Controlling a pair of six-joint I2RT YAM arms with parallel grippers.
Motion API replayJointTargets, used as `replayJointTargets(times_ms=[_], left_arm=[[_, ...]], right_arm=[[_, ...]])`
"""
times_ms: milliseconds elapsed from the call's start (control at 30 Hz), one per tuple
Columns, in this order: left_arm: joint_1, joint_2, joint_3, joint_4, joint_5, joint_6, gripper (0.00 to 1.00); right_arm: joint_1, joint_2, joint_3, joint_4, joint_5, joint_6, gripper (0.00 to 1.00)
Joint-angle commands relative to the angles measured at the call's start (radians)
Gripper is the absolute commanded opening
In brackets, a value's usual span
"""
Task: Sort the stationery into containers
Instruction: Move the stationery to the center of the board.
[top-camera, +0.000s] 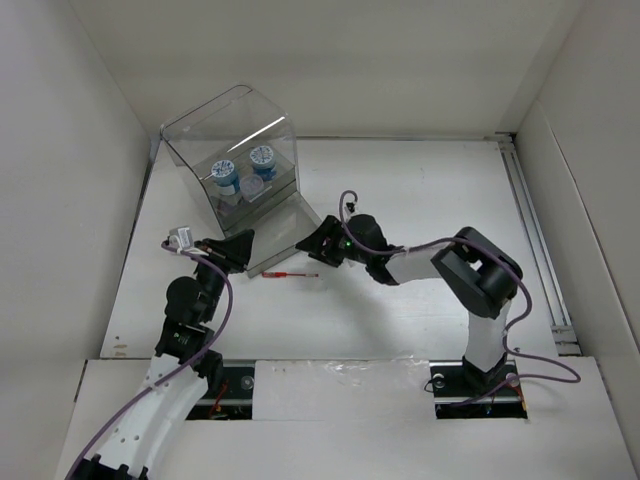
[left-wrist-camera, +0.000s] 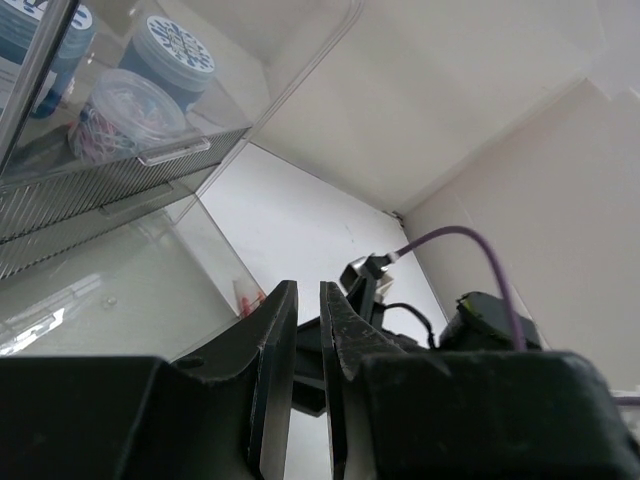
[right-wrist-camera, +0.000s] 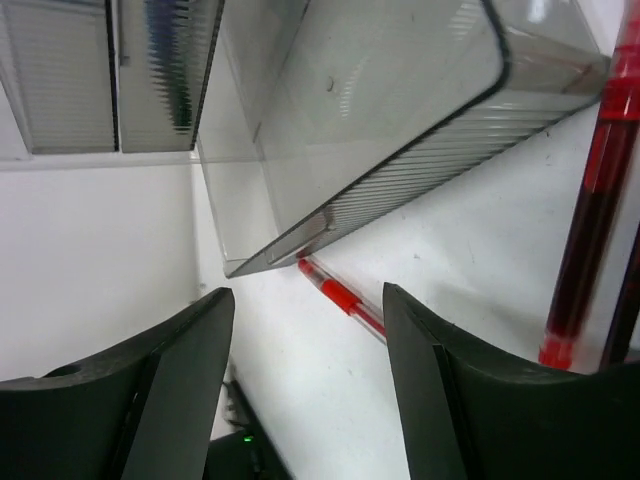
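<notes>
1. Fingers, top external view: the left gripper (top-camera: 240, 246) sits at the near left edge of the pulled-out drawer (top-camera: 287, 235). The right gripper (top-camera: 322, 244) sits at the drawer's right side. Finger spacing cannot be resolved from this view.
2. Top external view, task items: the clear box (top-camera: 190, 150) stands at the far left of the table (top-camera: 420, 190). Two tubs (top-camera: 227, 172) with patterned lids stand inside it. One red pen (top-camera: 290, 273) lies on the table between the grippers, just near of the drawer.
3. Left wrist view: the left gripper (left-wrist-camera: 308, 375) has its fingers (left-wrist-camera: 272, 360) nearly together, with only a slim gap and nothing visible in it. The tubs (left-wrist-camera: 172, 52) appear upper left, behind the clear wall.
4. Right wrist view: the right gripper (right-wrist-camera: 310, 385) has its fingers (right-wrist-camera: 185, 375) spread wide and empty. The drawer (right-wrist-camera: 370, 100) lies directly ahead. The red pen (right-wrist-camera: 345, 300) lies on the table just beside the drawer's ribbed wall. A second red pen (right-wrist-camera: 590, 200) shows at the right edge; its support cannot be determined.
</notes>
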Motion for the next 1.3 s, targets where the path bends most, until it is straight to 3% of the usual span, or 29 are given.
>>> replayJointTargets(times_ms=[0, 233, 400, 667, 767, 1100, 1267], left_arm=[[-0.005, 0.009, -0.007, 0.069, 0.013, 0.001, 0.12], [-0.005, 0.006, -0.007, 0.069, 0.013, 0.001, 0.12], [-0.005, -0.005, -0.007, 0.058, 0.004, 0.001, 0.12], [-0.005, 0.004, -0.007, 0.058, 0.013, 0.001, 0.12], [-0.005, -0.007, -0.007, 0.058, 0.013, 0.001, 0.12], [-0.005, -0.007, -0.007, 0.049, 0.004, 0.001, 0.12], [-0.005, -0.016, -0.007, 0.049, -0.005, 0.001, 0.12]], right_arm=[[0.043, -0.085, 0.043, -0.186, 0.076, -0.155, 0.67], [0.095, -0.066, 0.207, -0.485, 0.217, -0.338, 0.59], [0.132, -0.029, 0.251, -0.553, 0.261, -0.409, 0.59], [0.172, 0.039, 0.322, -0.662, 0.323, -0.455, 0.72], [0.181, 0.05, 0.331, -0.701, 0.335, -0.455, 0.72], [0.271, 0.008, 0.235, -0.77, 0.427, -0.422, 0.5], [0.333, 0.008, 0.235, -0.829, 0.522, -0.413, 0.49]])
